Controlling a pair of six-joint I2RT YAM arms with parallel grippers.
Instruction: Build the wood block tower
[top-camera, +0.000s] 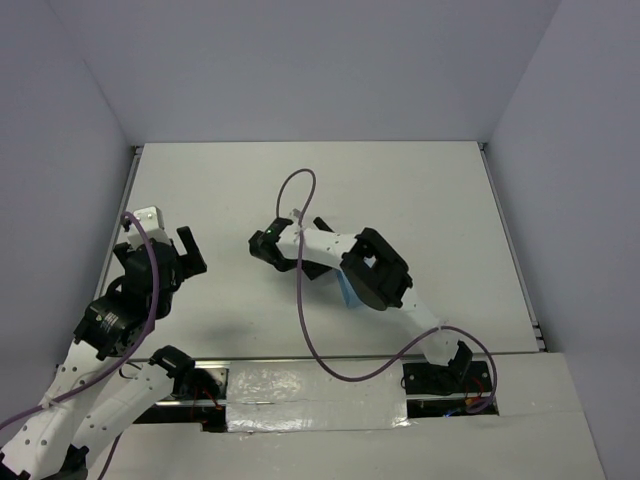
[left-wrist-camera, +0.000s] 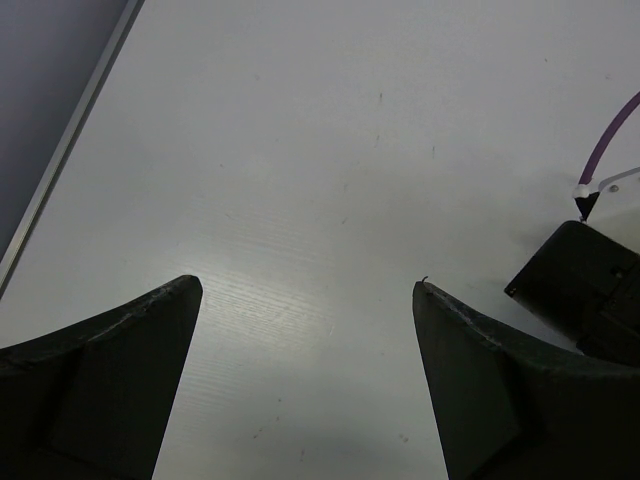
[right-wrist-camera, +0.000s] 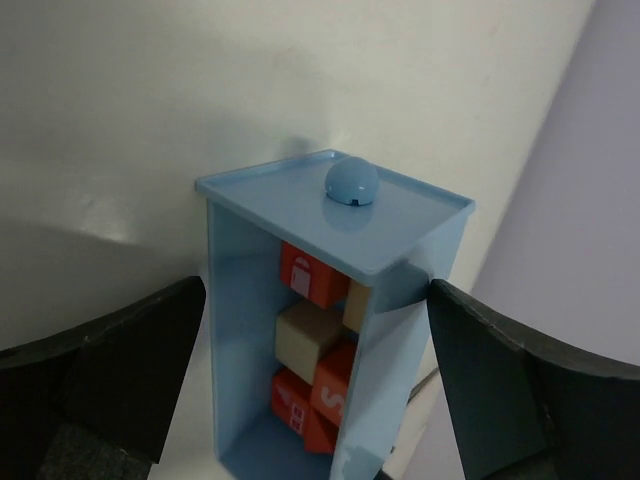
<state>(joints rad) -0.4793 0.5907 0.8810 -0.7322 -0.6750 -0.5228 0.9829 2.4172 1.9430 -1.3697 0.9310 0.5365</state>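
Note:
In the right wrist view a light blue box (right-wrist-camera: 235, 340) lies on its long side with one side open. Packed inside it are the wooden blocks: a red-orange one (right-wrist-camera: 308, 274) nearest the lid, a tan cube (right-wrist-camera: 308, 342), and more red-orange ones (right-wrist-camera: 335, 392) farther in. A blue lid with a round knob (right-wrist-camera: 351, 182) caps the box. My right gripper (right-wrist-camera: 314, 287) is just above it, open, one finger on each side and nothing held. From above, only a sliver of the box (top-camera: 347, 292) shows under my right gripper (top-camera: 372, 278). At the left, my left gripper (top-camera: 160, 247) (left-wrist-camera: 305, 285) is open over bare table.
A purple cable (top-camera: 300, 300) loops over the table from the right arm to its base. A black joint of the right arm (left-wrist-camera: 585, 290) sits at the right of the left wrist view. Grey walls close the table's left, far and right edges; a metal rail (left-wrist-camera: 60, 170) runs along the left edge.

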